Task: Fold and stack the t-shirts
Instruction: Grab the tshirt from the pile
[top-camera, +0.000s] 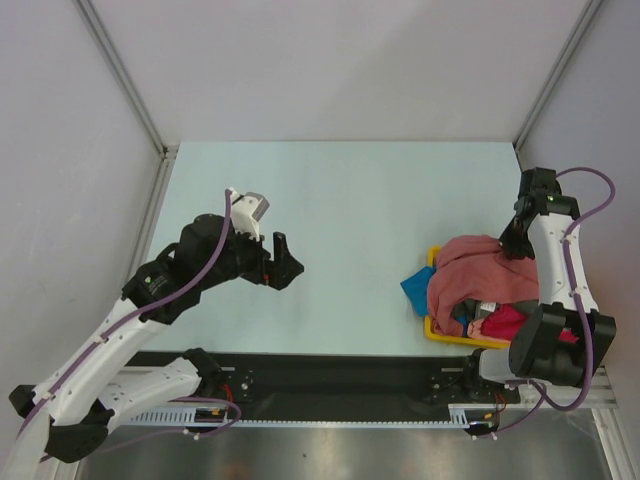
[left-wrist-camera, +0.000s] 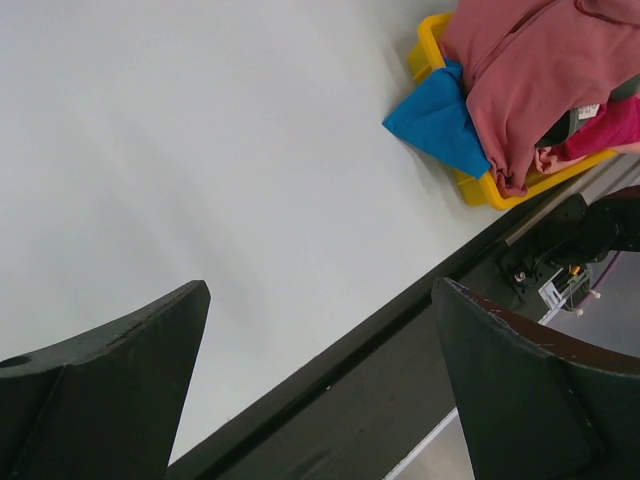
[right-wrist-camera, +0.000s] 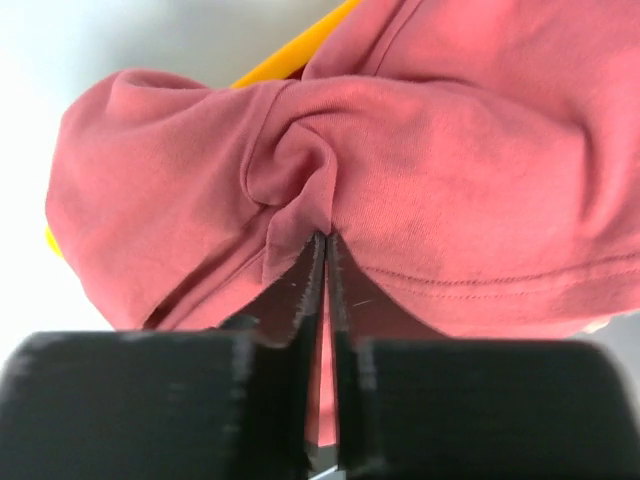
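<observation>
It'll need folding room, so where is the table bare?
Bare: the pale tabletop from the left pincer across to the yellow tray. Crowded: that tray, heaped with t-shirts, where the right pincer pinches the salmon-red one.

Light: bright, soft, even all over.
Shadows: faint on table (top-camera: 350, 200).
Glare: table washed white in right wrist view.
Blur: right gripper (right-wrist-camera: 326, 250) fuzzy up close.

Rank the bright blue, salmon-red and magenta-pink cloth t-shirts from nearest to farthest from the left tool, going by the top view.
From the open left tool:
1. Bright blue cloth t-shirt, spilling over the yellow plastic tray's left edge.
2. Salmon-red cloth t-shirt, heaped across the tray.
3. Magenta-pink cloth t-shirt, at the tray's near right.
</observation>
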